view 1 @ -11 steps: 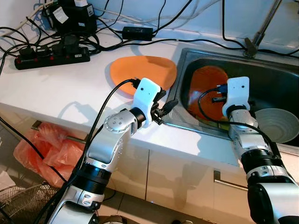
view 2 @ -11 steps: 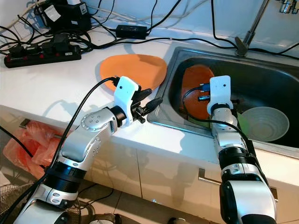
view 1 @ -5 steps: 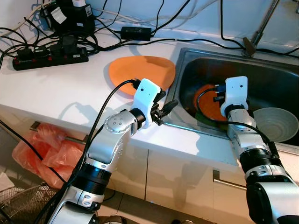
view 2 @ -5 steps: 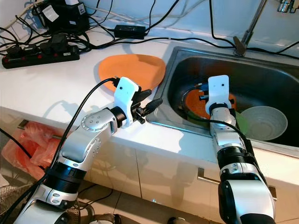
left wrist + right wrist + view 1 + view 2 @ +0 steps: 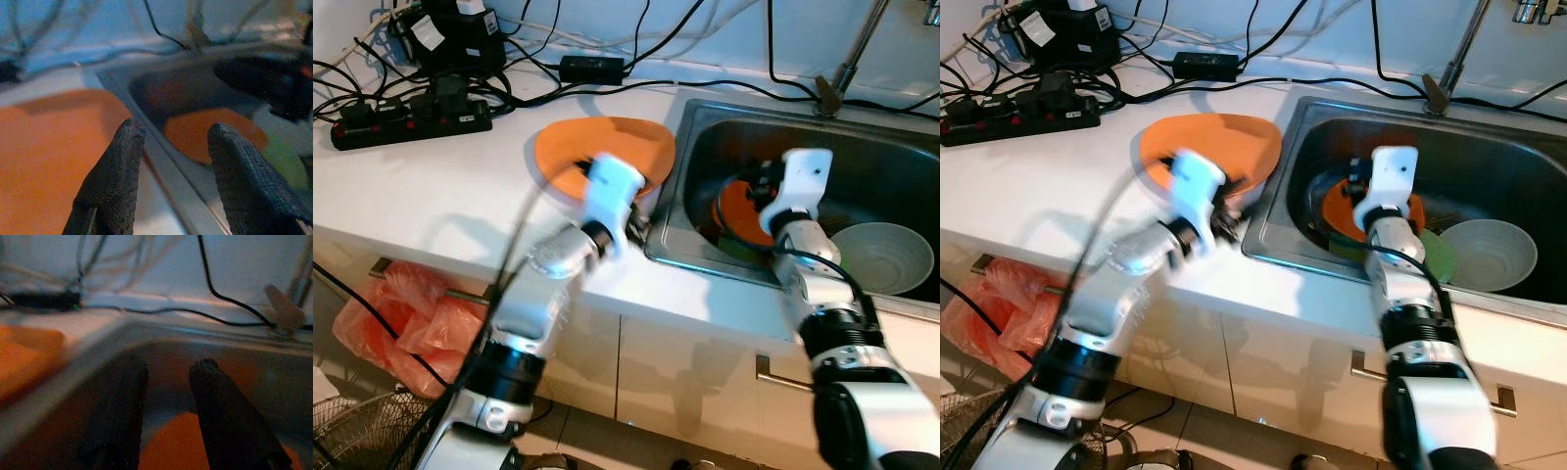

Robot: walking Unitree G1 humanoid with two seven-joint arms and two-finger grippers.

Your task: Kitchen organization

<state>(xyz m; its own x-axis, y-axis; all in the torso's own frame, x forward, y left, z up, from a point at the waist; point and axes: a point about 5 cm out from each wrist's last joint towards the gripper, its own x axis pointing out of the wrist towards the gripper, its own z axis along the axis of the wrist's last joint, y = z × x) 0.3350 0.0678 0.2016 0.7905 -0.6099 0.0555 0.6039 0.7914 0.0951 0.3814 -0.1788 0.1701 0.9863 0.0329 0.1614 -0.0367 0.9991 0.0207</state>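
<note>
An orange plate (image 5: 607, 152) lies on the white counter just left of the steel sink (image 5: 700, 266). A second orange plate (image 5: 741, 211) rests low in the sink on top of a green plate (image 5: 1435, 257), beside a white bowl (image 5: 881, 257). My left gripper (image 5: 171, 132) is open over the sink's left rim, between the two orange plates; that arm is blurred in the eye views. My right gripper (image 5: 168, 369) is open inside the sink just above the orange plate (image 5: 181, 445), with nothing between its fingers.
A black power strip (image 5: 411, 116), adapters and many cables crowd the back of the counter. The faucet (image 5: 847, 59) rises behind the sink. A red plastic bag (image 5: 411, 304) hangs below the counter on the left.
The orange plate in the sink has dropped from leaning upright to lying low on the green plate. My right gripper has swung left above it. My left arm has moved toward the counter plate.
</note>
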